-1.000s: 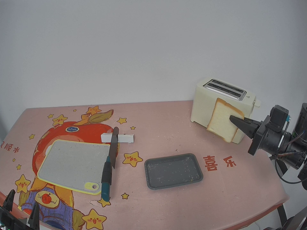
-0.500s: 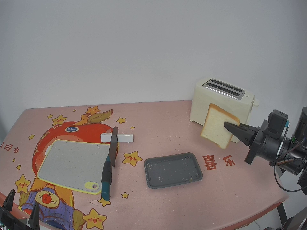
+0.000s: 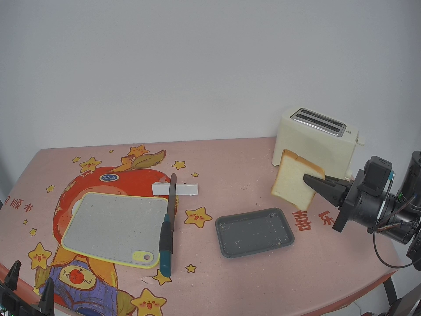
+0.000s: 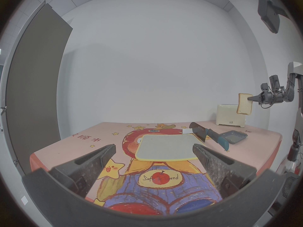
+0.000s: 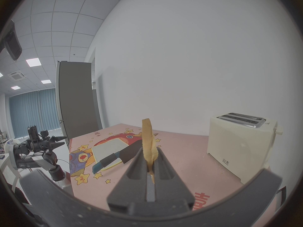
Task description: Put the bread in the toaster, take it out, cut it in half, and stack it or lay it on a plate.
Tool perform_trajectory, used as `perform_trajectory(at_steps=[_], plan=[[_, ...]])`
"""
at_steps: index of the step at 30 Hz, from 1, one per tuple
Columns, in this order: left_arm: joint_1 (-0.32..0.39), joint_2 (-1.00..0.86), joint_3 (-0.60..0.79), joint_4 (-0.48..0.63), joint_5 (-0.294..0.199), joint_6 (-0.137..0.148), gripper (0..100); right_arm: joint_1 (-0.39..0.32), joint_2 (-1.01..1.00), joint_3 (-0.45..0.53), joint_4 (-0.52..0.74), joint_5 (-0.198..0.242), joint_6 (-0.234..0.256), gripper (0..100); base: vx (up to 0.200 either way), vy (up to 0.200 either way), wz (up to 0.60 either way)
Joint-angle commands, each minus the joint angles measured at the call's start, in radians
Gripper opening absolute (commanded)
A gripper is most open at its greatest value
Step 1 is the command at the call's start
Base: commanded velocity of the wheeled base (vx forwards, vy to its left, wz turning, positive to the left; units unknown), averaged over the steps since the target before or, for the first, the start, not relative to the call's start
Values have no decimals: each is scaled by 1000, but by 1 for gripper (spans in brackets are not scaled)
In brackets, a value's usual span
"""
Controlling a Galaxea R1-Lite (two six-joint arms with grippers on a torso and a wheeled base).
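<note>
1. Above the table (image 3: 245,163), beside the toaster (image 3: 320,143), the bread (image 3: 293,184) hangs upright, one edge clamped in the right gripper's (image 3: 309,180) jaws.
2. Soft crumb could tear or slip free in transit.
3. Left gripper (image 4: 153,148), jaws open, sits well apart.

Obstacles, right: toaster (image 3: 318,142) upright at the far right of the table (image 3: 237,172), slots facing up. A bread slice (image 3: 294,185) hangs upright in the closed right gripper (image 3: 307,179), in the air near the toaster and apart from it.
Obstacles, left: knife (image 3: 168,224) along the right edge of the cutting board (image 3: 114,224), blade crossing a white block (image 3: 186,189).
Passages: a cloth strip between knife and tray (image 3: 254,233); a broad stretch between block and toaster; the air above the slots.
</note>
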Motion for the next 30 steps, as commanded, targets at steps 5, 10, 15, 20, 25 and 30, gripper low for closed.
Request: perform_trajectory(at_steps=[5, 10, 15, 20, 25, 30], plan=[[0, -16, 18, -1, -1, -1, 100, 21, 3, 18, -6, 1, -6, 0, 0, 80, 0], [0, -16, 18, -1, -1, -1, 100, 34, 3, 19, -7, 1, -4, 0, 0, 200, 0], [1, -16, 18, -1, -1, -1, 100, 34, 2, 19, -7, -1, -4, 0, 0, 80, 0], [0, -16, 18, -2, 0, -1, 100, 34, 2, 19, -7, 1, -4, 0, 0, 200, 0], [0, -16, 18, -1, 0, -1, 100, 34, -1, 21, -7, -1, -6, 0, 0, 40, 0], [0, -16, 18, -1, -1, 1, 100, 37, -1, 21, -7, -1, -6, 0, 0, 0, 0]])
